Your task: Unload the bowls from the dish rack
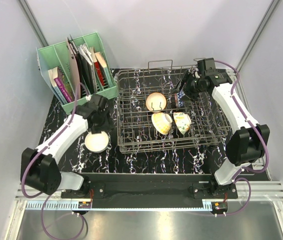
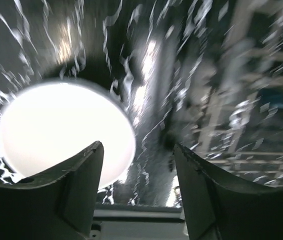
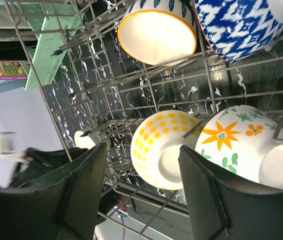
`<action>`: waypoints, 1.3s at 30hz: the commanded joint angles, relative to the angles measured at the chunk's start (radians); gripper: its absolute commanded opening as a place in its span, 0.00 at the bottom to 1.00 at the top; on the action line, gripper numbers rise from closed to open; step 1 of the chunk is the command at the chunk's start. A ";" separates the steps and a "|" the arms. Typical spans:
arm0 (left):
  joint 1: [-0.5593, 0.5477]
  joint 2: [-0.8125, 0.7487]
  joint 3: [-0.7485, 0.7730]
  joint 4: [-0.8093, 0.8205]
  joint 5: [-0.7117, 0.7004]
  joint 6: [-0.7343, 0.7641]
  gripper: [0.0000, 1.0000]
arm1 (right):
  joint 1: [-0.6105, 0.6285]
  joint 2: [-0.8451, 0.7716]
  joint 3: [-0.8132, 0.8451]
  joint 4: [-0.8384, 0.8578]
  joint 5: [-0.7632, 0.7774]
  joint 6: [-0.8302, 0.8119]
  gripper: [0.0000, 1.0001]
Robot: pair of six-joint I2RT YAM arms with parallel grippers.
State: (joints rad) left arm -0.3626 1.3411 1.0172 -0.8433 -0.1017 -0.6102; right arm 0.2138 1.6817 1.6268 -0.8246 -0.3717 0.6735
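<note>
The grey wire dish rack point(image 1: 209, 132) stands mid-table. It holds a dark-striped bowl point(image 1: 155, 102), a tan-yellow dotted bowl point(image 1: 162, 123), a floral bowl point(image 1: 182, 122) and a blue-and-white bowl point(image 3: 239, 22). A cream-white bowl point(image 1: 96, 142) sits upright on the table left of the rack. My left gripper point(image 1: 101, 125) is open and empty just above that bowl's point(image 2: 56, 130) right side. My right gripper point(image 1: 181, 92) is open and empty above the rack's back right. In its wrist view, the dotted bowl point(image 3: 164, 150) and floral bowl point(image 3: 241, 145) lie below it.
A green file holder point(image 1: 76, 65) with books stands at the back left, close to the rack's left end. The rack has upright tines and a handle loop point(image 1: 160, 64) at the back. The black marbled mat point(image 1: 146, 160) covers the table.
</note>
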 commanded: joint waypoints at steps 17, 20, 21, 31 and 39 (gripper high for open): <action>-0.078 0.429 0.729 0.211 0.283 0.171 0.67 | -0.022 -0.036 -0.053 0.024 0.017 -0.014 0.70; -0.090 0.539 0.844 0.194 0.270 0.239 0.68 | -0.022 -0.037 -0.077 0.030 0.011 -0.003 0.70; -0.094 0.562 0.872 0.181 0.263 0.253 0.68 | -0.022 -0.039 -0.082 0.031 0.008 0.000 0.71; -0.136 0.733 0.978 0.122 0.158 0.443 0.73 | -0.028 -0.048 -0.134 0.033 0.002 0.018 0.71; -0.167 0.779 1.025 0.125 0.172 0.464 0.72 | -0.042 -0.031 -0.142 0.033 -0.006 0.031 0.71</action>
State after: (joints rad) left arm -0.5091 2.1242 1.9972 -0.7326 0.0917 -0.1852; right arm 0.1871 1.6814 1.4872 -0.8093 -0.3683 0.6926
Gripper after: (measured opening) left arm 0.728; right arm 0.711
